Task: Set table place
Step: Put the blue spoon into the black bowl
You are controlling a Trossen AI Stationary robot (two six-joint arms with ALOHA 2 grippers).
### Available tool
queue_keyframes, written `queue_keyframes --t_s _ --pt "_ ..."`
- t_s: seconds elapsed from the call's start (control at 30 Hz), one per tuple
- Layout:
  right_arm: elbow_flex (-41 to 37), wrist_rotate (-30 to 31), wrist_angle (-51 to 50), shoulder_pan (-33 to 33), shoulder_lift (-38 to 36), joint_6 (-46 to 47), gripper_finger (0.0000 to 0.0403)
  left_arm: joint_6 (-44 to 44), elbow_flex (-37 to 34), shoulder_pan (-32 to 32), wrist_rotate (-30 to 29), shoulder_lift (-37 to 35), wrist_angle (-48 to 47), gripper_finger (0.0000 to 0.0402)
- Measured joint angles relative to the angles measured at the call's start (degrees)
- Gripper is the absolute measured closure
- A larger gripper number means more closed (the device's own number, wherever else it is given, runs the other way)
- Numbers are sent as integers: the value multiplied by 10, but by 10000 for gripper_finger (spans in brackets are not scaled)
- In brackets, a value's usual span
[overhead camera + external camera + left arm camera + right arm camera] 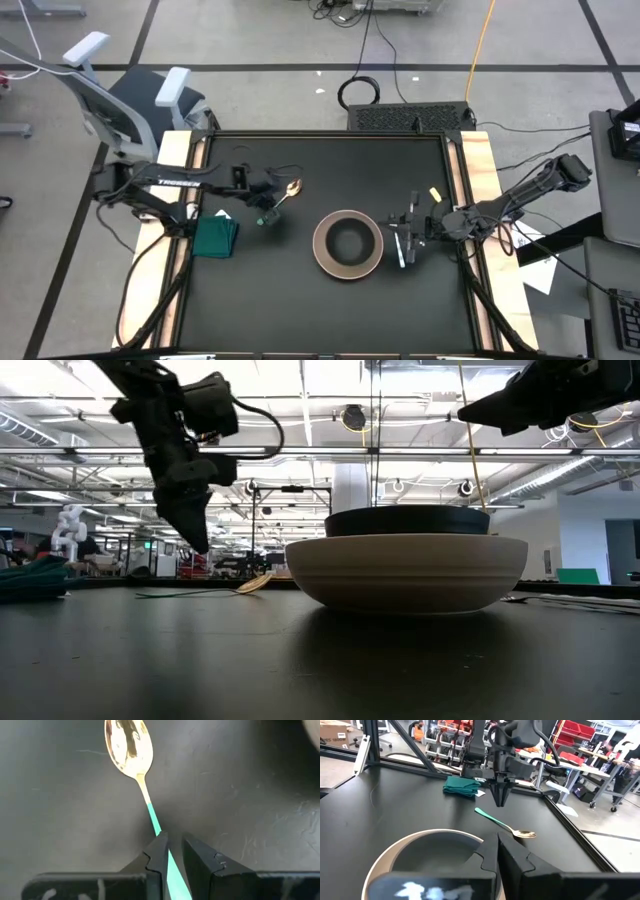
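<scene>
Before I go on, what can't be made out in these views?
- the fork: high view, partly under the right gripper; touching or not is unclear.
- the spoon handle's end: left wrist view, hidden behind the left gripper.
- the bowl inside: low view, hidden by its wall and the plate.

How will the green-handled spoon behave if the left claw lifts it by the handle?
Spoon looks rigid metal, so likely stiff. The thin, glossy handle may slip or pivot. The left claw sits over the handle, partway along, so the bowl may droop.
</scene>
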Motion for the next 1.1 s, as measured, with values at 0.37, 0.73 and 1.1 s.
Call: queue_keyframes --t_s 0.37,0.73,1.1 --pt "-16 0 26 0 0 1 403 30 87 -3 0 85 -55 344" --pt "-16 0 30 0 -1 4 403 26 102 -3 -33 135 -76 344" --pt "-16 -13 30 0 -1 12 403 54 101 -4 -52 135 -60 334"
